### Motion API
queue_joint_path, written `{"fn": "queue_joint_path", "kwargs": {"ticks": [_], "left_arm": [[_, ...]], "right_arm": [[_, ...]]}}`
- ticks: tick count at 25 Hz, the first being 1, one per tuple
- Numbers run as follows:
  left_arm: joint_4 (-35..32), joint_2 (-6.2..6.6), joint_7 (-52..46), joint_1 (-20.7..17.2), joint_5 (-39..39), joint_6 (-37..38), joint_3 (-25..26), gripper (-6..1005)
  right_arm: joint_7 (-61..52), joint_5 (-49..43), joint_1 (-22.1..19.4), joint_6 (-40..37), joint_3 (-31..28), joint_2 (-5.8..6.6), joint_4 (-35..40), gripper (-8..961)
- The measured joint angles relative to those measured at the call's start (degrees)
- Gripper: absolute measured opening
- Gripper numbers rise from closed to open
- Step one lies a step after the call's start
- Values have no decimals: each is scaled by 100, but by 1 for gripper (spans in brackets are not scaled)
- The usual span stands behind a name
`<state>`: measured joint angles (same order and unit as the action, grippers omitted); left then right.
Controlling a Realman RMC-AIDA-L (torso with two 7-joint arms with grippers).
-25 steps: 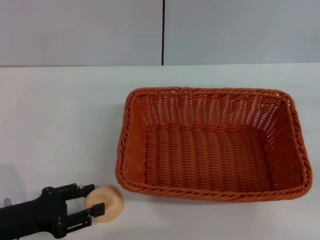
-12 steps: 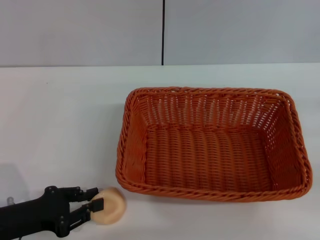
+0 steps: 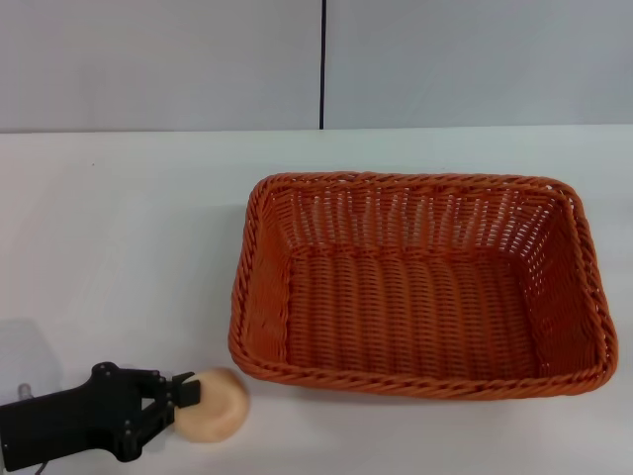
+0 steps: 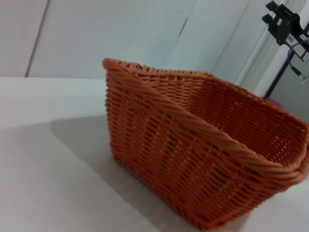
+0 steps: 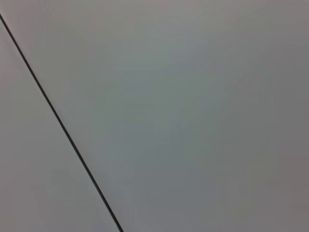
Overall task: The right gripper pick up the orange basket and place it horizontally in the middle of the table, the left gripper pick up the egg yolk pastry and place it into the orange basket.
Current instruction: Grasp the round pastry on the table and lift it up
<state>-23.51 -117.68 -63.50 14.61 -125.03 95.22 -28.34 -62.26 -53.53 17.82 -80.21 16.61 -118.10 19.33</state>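
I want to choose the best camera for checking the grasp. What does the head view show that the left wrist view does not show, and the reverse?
Only the head view shows the black two-fingered left gripper closed on the small round pale tan egg yolk pastry, near the table's front edge, beside the basket's near-left corner. It also shows the basket floor holding nothing.

Only the left wrist view shows the basket's outer wall from low down and a black clamp-like device in the background.

Both show the large woven orange basket on the plain white table before a grey wall.
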Motion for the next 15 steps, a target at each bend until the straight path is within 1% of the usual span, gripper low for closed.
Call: {"fn": "queue_joint_path", "kwargs": {"ticks": [3,4,5,6,7,8,9,10,13,14,15], "left_arm": [[-14,34,-10,-14,27,33,218,72],[-17,90,-32,-29,34,63,491,66],[-17,90,-32,-29,34,63,491,60],[-18,129,-40,-45,34,102,709,54],[-22,198,-43,-74,36,217,1189,48],[-22,198,-43,-74,36,217,1189,48],[-25,237,-37,-86,37,331,1686,49],[-25,237,-37,-86,37,331,1686,49],[-18,262,-41,-37,56,421,2663,46],[40,254,-47,73,133,477,3213,45],[40,254,-47,73,133,477,3213,43]], "right_arm": [[1,-16,22,46,0,4,-1,516],[2,-23,29,56,4,5,0,516],[2,-23,29,56,4,5,0,516],[3,-25,31,58,8,5,0,516],[3,-26,32,59,19,6,-1,516],[3,-26,32,59,19,6,-1,516],[4,-28,32,59,20,6,-3,516],[4,-28,32,59,20,6,-3,516],[4,-29,30,60,24,7,-17,516],[4,-32,29,59,36,7,-24,516],[4,-32,29,59,36,7,-24,516]]}}
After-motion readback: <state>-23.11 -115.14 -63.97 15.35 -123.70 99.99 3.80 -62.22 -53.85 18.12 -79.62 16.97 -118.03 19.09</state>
